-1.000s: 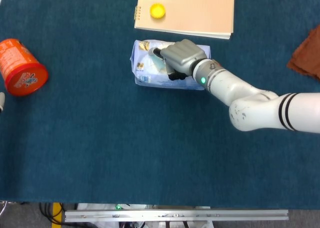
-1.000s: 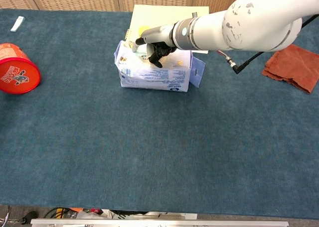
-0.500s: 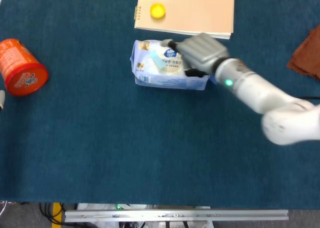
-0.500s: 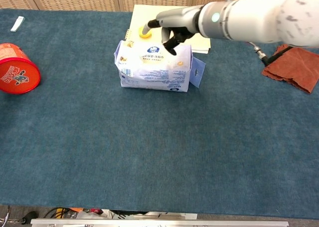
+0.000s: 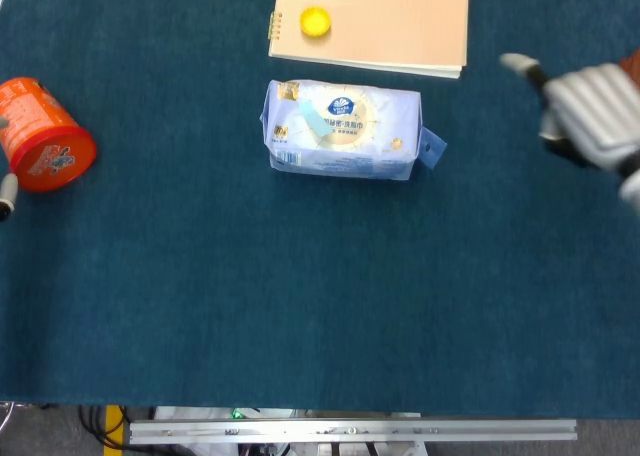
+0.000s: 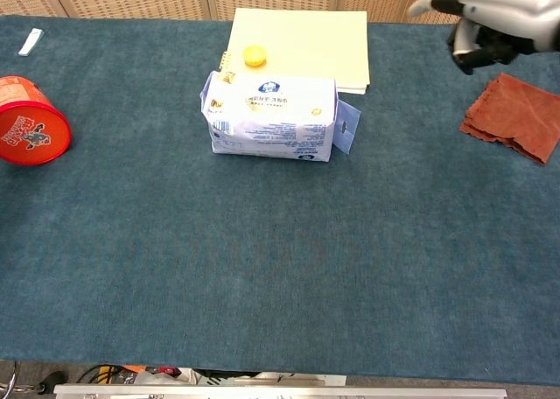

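A pale blue and white tissue pack point(image 5: 340, 129) point(image 6: 271, 116) lies flat in the middle of the blue cloth, with nothing touching it. My right hand point(image 5: 588, 114) point(image 6: 495, 16) hovers well to the pack's right, near the table's right edge and just left of a rust-red rag point(image 6: 515, 117). It holds nothing; its fingers are loosely bent and one sticks out to the left. Only the fingertips of my left hand can be made out, at the far left edge of the head view.
A spiral notebook point(image 5: 385, 21) point(image 6: 302, 36) with a yellow cap point(image 5: 315, 21) point(image 6: 255, 56) on it lies behind the pack. An orange can point(image 5: 42, 136) point(image 6: 28, 132) lies on its side at far left. A small white item point(image 6: 31, 40) sits at the back left.
My right hand has lifted off the top of the tissue pack and swung far to the right. The pack stays where it was.
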Controlling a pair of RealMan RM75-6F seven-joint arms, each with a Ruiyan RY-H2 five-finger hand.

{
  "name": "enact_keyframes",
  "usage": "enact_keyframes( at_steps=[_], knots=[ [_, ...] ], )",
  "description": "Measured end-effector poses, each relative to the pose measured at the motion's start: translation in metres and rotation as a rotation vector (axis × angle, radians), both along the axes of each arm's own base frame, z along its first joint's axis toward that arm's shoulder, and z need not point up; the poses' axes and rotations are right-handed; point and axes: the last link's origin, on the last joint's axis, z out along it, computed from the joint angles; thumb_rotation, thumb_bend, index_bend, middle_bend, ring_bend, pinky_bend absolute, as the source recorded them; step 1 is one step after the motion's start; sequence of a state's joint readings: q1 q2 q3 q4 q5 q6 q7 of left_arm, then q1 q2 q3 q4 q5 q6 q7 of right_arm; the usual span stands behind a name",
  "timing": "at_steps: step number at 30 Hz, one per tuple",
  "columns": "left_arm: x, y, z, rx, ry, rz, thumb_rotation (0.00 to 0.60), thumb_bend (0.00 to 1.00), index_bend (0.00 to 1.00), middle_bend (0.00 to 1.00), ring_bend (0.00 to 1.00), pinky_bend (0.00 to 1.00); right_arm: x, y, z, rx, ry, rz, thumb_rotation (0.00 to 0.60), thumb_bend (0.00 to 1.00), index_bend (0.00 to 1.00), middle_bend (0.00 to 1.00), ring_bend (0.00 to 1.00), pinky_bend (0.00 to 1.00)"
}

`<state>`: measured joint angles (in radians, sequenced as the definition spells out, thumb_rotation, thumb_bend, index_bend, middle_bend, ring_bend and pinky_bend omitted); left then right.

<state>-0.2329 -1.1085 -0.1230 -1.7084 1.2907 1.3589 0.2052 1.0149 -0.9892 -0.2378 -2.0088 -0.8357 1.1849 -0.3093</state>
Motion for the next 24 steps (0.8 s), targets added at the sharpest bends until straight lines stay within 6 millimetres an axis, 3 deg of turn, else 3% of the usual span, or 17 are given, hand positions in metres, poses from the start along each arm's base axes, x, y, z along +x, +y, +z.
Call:
enact_keyframes(
  at_steps=[3,8,13,18,24],
  knots=[
    [0.002,0.000,-0.002,0.002,-0.001,-0.004,0.600,0.36,0.25,0.50,0.52,0.52,-0.026,0.019,0.015,-0.079,0.016,-0.020,0.508,0.56,0.11,0.70,0.69,0.96],
    [0.000,-0.005,-0.006,0.006,0.004,-0.001,0.600,0.36,0.25,0.50,0.51,0.47,-0.069,0.051,0.031,-0.199,0.015,-0.064,0.508,0.56,0.09,0.50,0.46,0.70],
    [0.002,-0.011,-0.005,0.022,0.016,-0.018,0.600,0.36,0.25,0.47,0.46,0.43,-0.112,0.079,0.042,-0.312,0.060,-0.058,0.511,0.55,0.04,0.35,0.30,0.52],
    [0.002,-0.021,-0.006,0.034,0.028,-0.052,0.600,0.36,0.25,0.47,0.45,0.42,-0.140,0.106,0.045,-0.374,0.072,-0.058,0.512,0.52,0.01,0.33,0.27,0.50],
    [-0.003,-0.038,-0.005,0.028,0.032,-0.037,0.600,0.36,0.25,0.47,0.45,0.41,-0.151,0.131,0.046,-0.406,0.050,-0.084,0.512,0.50,0.01,0.33,0.27,0.50]
  ],
)
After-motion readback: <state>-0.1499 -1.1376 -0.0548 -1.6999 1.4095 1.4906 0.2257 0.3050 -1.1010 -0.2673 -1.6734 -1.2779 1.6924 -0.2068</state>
